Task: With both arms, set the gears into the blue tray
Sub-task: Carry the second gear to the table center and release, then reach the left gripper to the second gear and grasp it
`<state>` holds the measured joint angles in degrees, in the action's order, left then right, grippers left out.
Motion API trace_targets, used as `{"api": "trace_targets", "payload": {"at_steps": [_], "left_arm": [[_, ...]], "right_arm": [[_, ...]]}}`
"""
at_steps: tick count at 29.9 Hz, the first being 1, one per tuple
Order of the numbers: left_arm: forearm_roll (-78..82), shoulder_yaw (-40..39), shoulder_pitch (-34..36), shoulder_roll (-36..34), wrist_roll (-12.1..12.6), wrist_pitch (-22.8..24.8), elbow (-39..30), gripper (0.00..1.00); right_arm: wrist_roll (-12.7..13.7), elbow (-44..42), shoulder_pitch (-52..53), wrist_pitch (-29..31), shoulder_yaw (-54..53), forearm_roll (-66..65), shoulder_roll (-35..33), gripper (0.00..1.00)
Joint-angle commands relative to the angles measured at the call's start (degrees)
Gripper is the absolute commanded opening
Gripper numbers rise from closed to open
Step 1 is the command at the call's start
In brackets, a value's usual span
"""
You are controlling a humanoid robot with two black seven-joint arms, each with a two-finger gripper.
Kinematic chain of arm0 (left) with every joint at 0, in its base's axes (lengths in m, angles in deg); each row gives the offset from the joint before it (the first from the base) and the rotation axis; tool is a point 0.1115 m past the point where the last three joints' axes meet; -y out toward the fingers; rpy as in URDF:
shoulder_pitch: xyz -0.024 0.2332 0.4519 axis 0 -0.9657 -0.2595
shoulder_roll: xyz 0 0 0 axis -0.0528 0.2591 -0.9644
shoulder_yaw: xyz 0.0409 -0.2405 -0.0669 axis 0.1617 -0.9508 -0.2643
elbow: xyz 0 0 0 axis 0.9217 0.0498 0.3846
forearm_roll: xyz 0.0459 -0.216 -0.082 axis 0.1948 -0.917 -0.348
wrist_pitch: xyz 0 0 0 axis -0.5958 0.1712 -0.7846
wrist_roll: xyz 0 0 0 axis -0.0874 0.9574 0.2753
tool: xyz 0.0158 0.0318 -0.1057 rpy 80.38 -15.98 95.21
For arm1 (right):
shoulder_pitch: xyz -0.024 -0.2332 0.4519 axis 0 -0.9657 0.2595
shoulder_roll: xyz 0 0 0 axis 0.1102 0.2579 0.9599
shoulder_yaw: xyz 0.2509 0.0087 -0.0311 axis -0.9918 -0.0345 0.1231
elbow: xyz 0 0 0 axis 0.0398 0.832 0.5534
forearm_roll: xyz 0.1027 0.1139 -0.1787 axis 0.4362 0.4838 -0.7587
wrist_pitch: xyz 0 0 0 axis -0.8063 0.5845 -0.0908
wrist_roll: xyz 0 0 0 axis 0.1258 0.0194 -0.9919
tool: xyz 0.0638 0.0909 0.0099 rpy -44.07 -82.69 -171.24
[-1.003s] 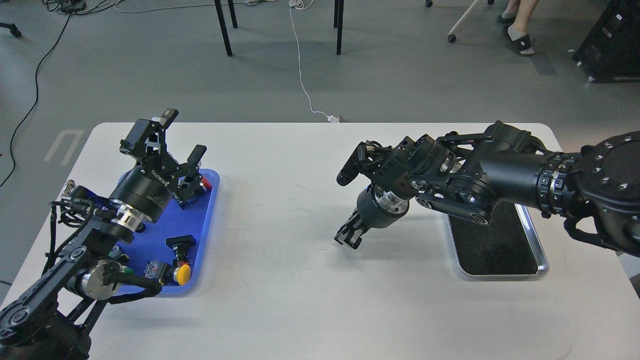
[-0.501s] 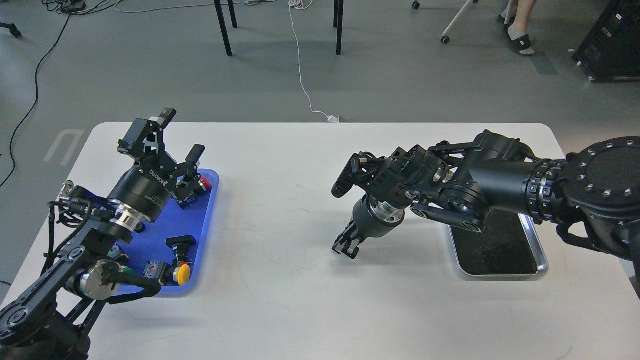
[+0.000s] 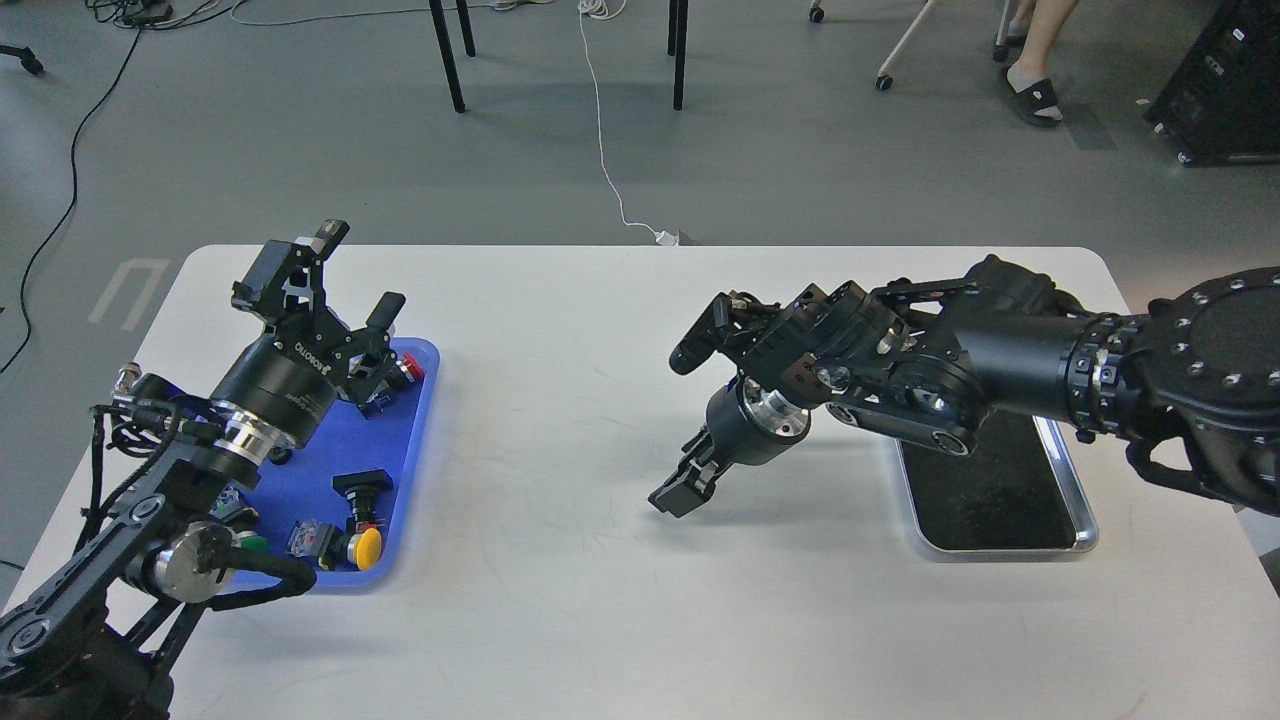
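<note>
The blue tray (image 3: 415, 420) lies at the table's left side and holds push-button switches, among them one with a yellow cap (image 3: 368, 548) and one with a red cap (image 3: 407, 368). I cannot make out any gears in this view. My left gripper (image 3: 358, 272) is open and empty, raised above the tray's far end. My right gripper (image 3: 672, 494) points down and to the left, low over the bare table near the middle, left of the steel tray. Its dark fingers merge into one block, and nothing shows between them.
A shiny steel tray (image 3: 1085, 520) with a black inside lies at the right, partly under my right arm. The table's far edge lies behind both arms. On the floor beyond are chair legs, a white cable and a person's feet.
My right gripper has drifted a little to the left and lower over the table, its wrist turning. My left gripper has shifted slightly left and stays open.
</note>
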<state>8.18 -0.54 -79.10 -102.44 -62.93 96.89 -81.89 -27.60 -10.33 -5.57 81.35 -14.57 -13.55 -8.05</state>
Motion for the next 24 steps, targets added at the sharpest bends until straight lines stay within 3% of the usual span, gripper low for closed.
{"api": "trace_targets", "payload": {"at_steps": [1,4,9,13,19,24], "left_arm": [[0.1,0.0,0.0,-0.4,-0.2,-0.1,0.1,0.98],[0.1,0.0,0.0,-0.6,-0.7,-0.1,0.1,0.98],[0.5,1.0,0.3,-2.6,-5.3,0.2,0.1,0.98],[2.9,1.1,1.1,-3.4,-6.8,2.7,-0.1,0.98],[27.1,2.2,4.2,-4.4,-10.2,8.4,-1.2,0.98],[45.1,14.1,14.6,-4.7,-10.2,9.5,-1.1,0.98]], "right_arm": [[0.0,0.1,0.5,0.0,-1.4,6.0,-5.7,0.94],[0.0,0.3,-0.7,0.1,-5.1,12.7,-10.7,0.94],[0.0,0.0,-9.8,0.0,-14.4,35.4,-17.1,0.94],[0.0,-0.1,-20.2,-0.1,-25.7,48.2,-20.0,0.94],[0.0,-0.1,-36.3,0.0,-45.1,58.8,-20.0,0.94],[0.0,0.0,-44.3,1.4,-51.3,70.0,-20.2,0.94]]}}
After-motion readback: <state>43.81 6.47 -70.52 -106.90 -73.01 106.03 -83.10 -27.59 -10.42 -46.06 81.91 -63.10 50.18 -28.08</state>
